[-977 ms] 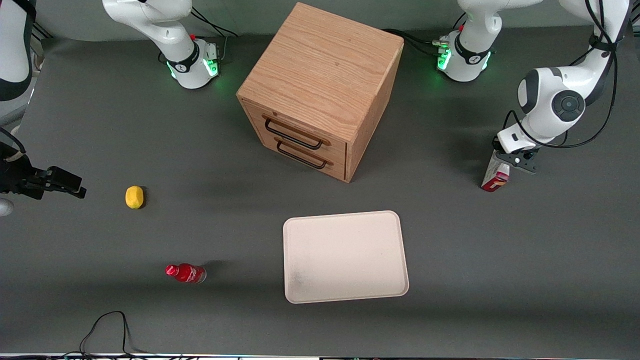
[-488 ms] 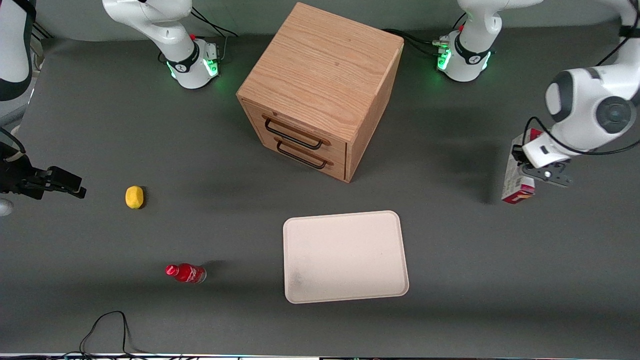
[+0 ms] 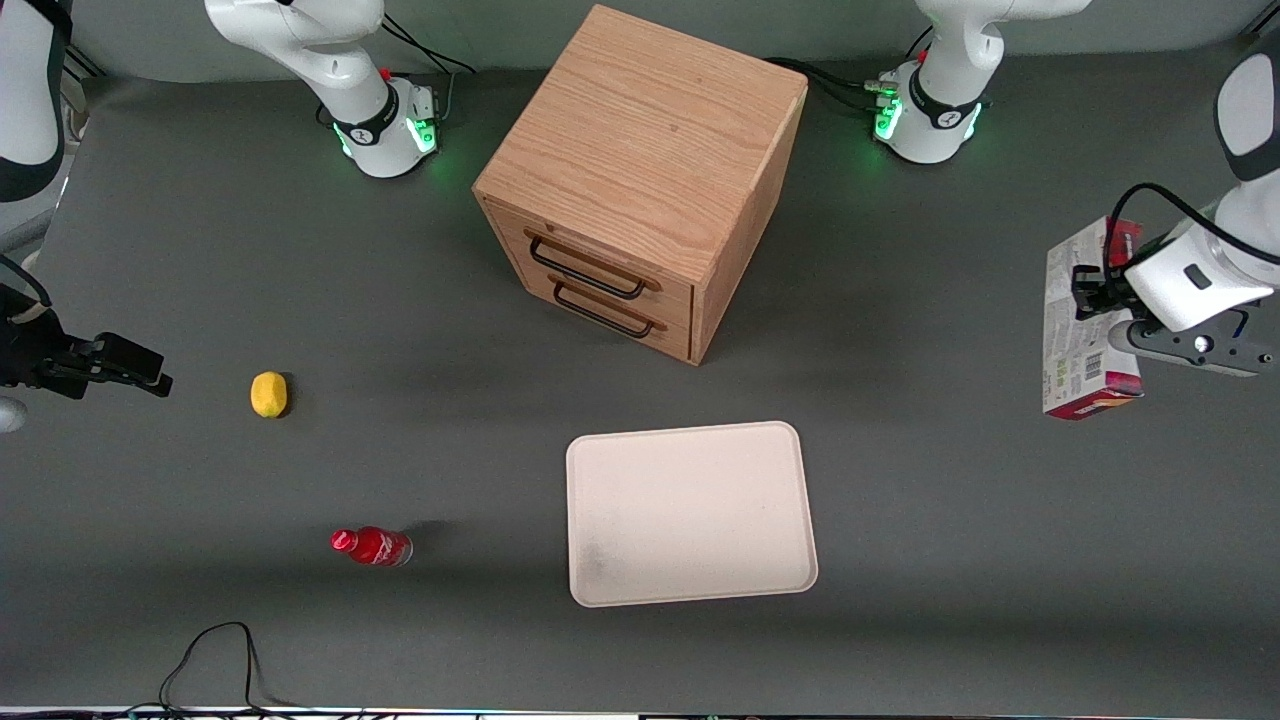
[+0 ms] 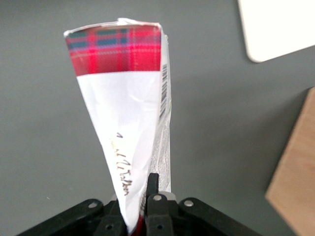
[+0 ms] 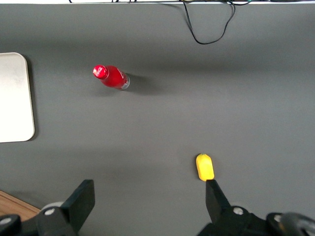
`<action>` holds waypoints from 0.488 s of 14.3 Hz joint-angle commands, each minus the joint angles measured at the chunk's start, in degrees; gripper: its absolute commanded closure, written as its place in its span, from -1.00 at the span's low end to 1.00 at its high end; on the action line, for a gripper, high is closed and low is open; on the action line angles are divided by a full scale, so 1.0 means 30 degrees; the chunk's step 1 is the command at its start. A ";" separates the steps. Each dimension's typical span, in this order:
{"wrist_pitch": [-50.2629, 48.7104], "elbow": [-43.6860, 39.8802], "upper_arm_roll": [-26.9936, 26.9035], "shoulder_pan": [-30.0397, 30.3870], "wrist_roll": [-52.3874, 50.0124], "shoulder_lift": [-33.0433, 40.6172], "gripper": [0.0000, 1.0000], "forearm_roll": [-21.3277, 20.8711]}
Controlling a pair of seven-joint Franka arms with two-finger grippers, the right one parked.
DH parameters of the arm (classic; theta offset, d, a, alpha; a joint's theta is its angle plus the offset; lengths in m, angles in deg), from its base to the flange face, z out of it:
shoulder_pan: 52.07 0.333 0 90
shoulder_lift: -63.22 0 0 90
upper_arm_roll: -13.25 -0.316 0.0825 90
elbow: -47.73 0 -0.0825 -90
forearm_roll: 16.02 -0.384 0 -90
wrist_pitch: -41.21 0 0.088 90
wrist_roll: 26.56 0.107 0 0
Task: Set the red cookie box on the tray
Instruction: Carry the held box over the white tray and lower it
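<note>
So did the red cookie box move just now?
Yes. The red cookie box, pinched in the gripper, has gone up and sideways away from the wooden drawer cabinet.

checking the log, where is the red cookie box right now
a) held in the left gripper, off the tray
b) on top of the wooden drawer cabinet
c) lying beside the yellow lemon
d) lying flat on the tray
a: the red cookie box is clamped in the left gripper toward the working arm's end of the table, while the tray sits apart from it with nothing on it.
</note>
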 commanded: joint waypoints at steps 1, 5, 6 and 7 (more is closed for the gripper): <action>-0.2433 -0.5899 -0.0029 -0.1731 -0.3314 -0.3980 1.00 0.1370; -0.1824 -1.0562 0.0937 -0.3751 -0.7415 -0.8548 1.00 0.1348; -0.0922 -1.0802 0.0939 -0.4308 -0.8383 -0.9459 1.00 0.1144; 0.0335 -1.0776 0.0939 -0.4632 -0.8915 -1.0222 1.00 0.0881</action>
